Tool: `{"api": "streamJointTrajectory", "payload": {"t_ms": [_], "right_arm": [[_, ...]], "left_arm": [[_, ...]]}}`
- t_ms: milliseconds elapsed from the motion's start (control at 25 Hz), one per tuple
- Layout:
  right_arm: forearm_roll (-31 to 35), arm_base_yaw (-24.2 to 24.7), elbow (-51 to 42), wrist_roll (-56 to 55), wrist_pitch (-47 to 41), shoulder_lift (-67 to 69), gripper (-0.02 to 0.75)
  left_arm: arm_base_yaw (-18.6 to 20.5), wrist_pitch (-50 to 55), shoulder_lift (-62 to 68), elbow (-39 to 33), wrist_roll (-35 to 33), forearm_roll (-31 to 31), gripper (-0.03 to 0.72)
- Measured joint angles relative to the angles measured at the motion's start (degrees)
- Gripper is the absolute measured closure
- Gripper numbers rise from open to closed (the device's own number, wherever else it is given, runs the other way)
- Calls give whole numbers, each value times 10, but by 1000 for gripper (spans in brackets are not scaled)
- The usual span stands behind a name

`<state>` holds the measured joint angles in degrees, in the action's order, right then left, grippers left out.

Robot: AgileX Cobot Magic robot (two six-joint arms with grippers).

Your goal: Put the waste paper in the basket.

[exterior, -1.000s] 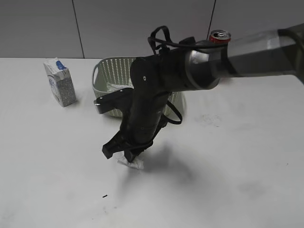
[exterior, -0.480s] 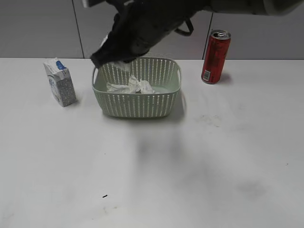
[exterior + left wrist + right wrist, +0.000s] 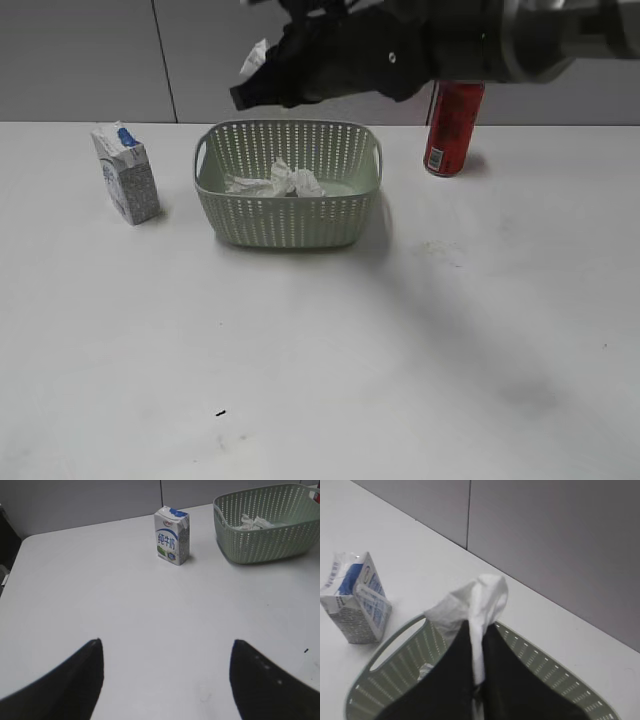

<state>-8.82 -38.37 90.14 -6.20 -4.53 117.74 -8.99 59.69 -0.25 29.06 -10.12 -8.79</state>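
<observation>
Raised right jaws pinching waste paper [image 3: 479, 611], seemingly over basket [image 3: 547, 672]

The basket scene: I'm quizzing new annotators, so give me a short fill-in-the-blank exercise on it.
1. The right gripper is shut on a wad of waste paper, held above the ____.
2. Crumpled paper already lies ____ the basket.
3. The milk carton stands on the basket's ____ side in the exterior view.
4. The red can stands upright on the ____.

Missing words: basket; inside; left; table
</observation>
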Motion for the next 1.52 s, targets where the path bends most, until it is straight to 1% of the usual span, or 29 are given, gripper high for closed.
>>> {"api": "streamJointTrajectory", "payload": {"t_ms": [80, 120, 200, 240, 400, 440, 480, 600, 680, 760, 840, 920, 1000, 1120, 1240, 1360, 1400, 1520], "right_arm": [[0, 3, 0, 0, 13, 24, 731], [0, 3, 0, -1, 13, 33, 708], [1, 3, 0, -1, 13, 53, 625], [4, 3, 0, -1, 10, 58, 554], [10, 3, 0, -1, -17, 68, 195], [11, 3, 0, -1, -25, 68, 147], [12, 3, 3, -1, -36, 68, 118], [35, 3, 25, -1, -89, 68, 95], [59, 3, 46, -1, -142, 64, 93], [67, 3, 71, -1, -197, 55, 93], [50, 5, 103, 4, -277, 44, 93], [14, 9, 148, 11, -370, 38, 93], [-17, 24, 189, 19, -450, 37, 93], [-34, 62, 229, 45, -551, 37, 94], [-36, 119, 251, 55, -613, 37, 104], [-15, 176, 253, 57, -633, 36, 117], [3, 201, 253, 57, -635, 36, 123], [56, 254, 235, 57, -636, 26, 142]], "left_arm": [[0, 0, 0, 0, 0, 0, 109], [0, 0, 0, 0, 0, 0, 109], [0, 0, 0, 0, 0, 0, 109], [0, 0, 0, 0, 0, 0, 109], [0, 0, 0, 0, 0, 0, 111], [0, 0, 0, 0, 0, 0, 111], [0, 0, 0, 0, 0, 0, 113], [0, 0, 0, 0, 0, 1, 119], [0, 0, 0, 0, 0, 1, 125], [0, 0, 0, 0, 0, 1, 126], [0, 0, 0, 0, 0, 1, 127], [0, 0, 0, 0, 0, 1, 127], [0, 0, 0, 0, 0, 1, 127], [0, 0, 0, 0, 0, 1, 127], [0, 0, 0, 0, 0, 1, 128], [0, 0, 0, 0, 0, 1, 128], [0, 0, 0, 0, 0, 1, 128], [0, 0, 0, 0, 0, 1, 128]]}}
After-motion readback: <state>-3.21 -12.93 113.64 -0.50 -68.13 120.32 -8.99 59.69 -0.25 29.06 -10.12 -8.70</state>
